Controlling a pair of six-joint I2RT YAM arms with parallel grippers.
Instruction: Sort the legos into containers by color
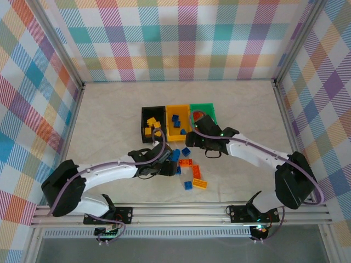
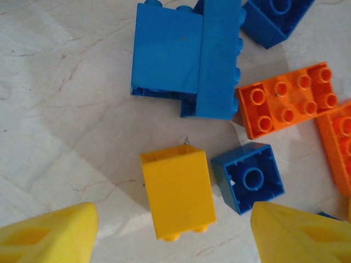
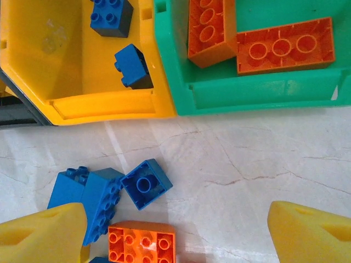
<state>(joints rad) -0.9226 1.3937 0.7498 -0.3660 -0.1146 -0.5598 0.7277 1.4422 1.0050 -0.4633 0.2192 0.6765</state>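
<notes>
Nearest the arm bases, the left claw (image 2: 173, 230) hangs released over the loose pile on the tabletop (image 1: 109, 126). Its jaws stand apart on either side of a yellow brick (image 2: 178, 192), touching neither flank. That brick lies on its side, studs toward the camera's near edge, with a small blue brick (image 2: 249, 178) just beside it and an orange brick (image 2: 288, 98) beyond. It looks light, rigid and smooth-walled, so I judge a squeeze across its two flat long sides is the surest hold, and the blue neighbour may get nudged. Farther out, the right claw (image 3: 175, 219) is spread wide and empty above bare tabletop. At the far end sit the black bin (image 1: 143, 125) holding yellow pieces, the yellow bin (image 3: 104, 104) holding blue ones, and the green bin (image 3: 258, 93) holding orange ones.
</notes>
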